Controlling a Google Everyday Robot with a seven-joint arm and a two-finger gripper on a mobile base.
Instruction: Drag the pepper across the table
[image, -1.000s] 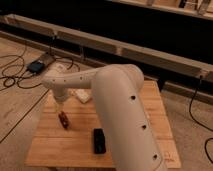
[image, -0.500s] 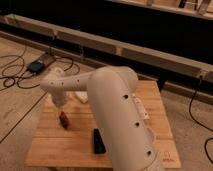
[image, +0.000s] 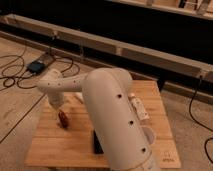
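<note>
Wooden table (image: 55, 146) stood on a bare floor. Pepper (image: 63, 119) lay on it just below the gripper (image: 59, 107), contact unclear. Whether the gripper was spread or pinching, could not tell. Black block (image: 97, 143) lay nearer the camera than the gripper, apart from it. Cables (image: 15, 70) lay on the floor beyond.

Small, slim, dark-red pepper (image: 63, 119), glossy, lying slightly tilted on the light plank table (image: 60, 146), near the left edge, roughly midway between the front and back corners. Gripper (image: 58, 108) right over its upper end.
</note>
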